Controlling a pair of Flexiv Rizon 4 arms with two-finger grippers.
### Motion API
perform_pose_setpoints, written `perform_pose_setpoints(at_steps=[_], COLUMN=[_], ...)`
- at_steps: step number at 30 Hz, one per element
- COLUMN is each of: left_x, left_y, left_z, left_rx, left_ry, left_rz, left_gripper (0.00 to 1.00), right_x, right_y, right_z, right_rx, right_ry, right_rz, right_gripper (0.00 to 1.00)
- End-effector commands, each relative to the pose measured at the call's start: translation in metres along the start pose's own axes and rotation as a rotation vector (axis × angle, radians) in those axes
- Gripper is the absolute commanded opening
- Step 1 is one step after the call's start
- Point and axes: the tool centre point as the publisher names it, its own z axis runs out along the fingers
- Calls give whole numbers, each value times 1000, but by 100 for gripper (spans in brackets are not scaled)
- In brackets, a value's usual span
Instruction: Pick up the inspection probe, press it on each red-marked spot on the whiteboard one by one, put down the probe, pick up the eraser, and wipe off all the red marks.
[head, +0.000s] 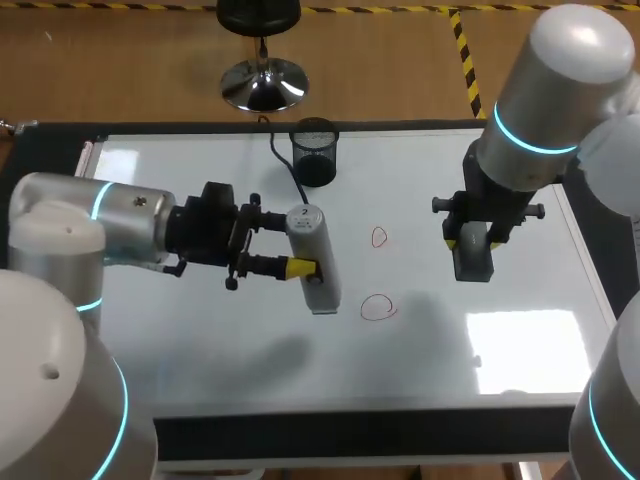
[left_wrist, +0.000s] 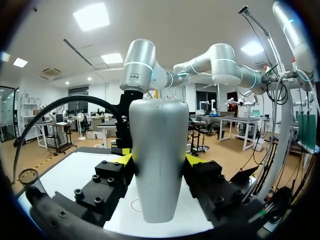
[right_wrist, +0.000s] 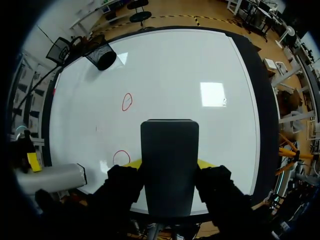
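Over the left-of-middle part of the glossy white rectangular whiteboard: silver-grey, tapered cylindrical inspection probe, upright, narrow end downward. It is clamped in the left gripper, one yellow-tipped finger pressed against each flank. The narrow end hangs clear of the board surface.

Thin black cable: leads from the probe's upper end toward the whiteboard's far edge, passing beside the cup.

Black mesh cylindrical cup: stands at the far edge, about midway along it, well apart from both grippers.

Farther red loop: hand-drawn outline near the board's middle, between the probe and the eraser.

Nearer red loop: hand-drawn outline toward the near edge, just beside the probe's lower end.

Dark grey rectangular block eraser: over the board's right half, gripped in the right gripper, whose yellow tips bear on its two opposite sides. It appears to hang clear of the surface, well apart from both loops.
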Motion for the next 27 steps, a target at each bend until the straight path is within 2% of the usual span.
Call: perform_pose_setpoints(at_steps=[1, 15, 22, 27], left_x=[-17, -43, -48, -46], left_y=[15, 27, 33, 36], left_z=[17, 50, 62, 67], left_rx=[23, 57, 60, 32], left_ry=[20, 41, 34, 14], left_rz=[-3, -13, -23, -25], left_gripper=[0, 0, 0, 0], right_x=[-1, -1, -1, -1], right_y=[0, 0, 0, 0], right_z=[-1, -1, -1, -1], right_rx=[0, 0, 0, 0], right_ry=[2, 2, 2, 2], right_rz=[-1, -1, -1, -1], right_gripper=[0, 0, 0, 0])
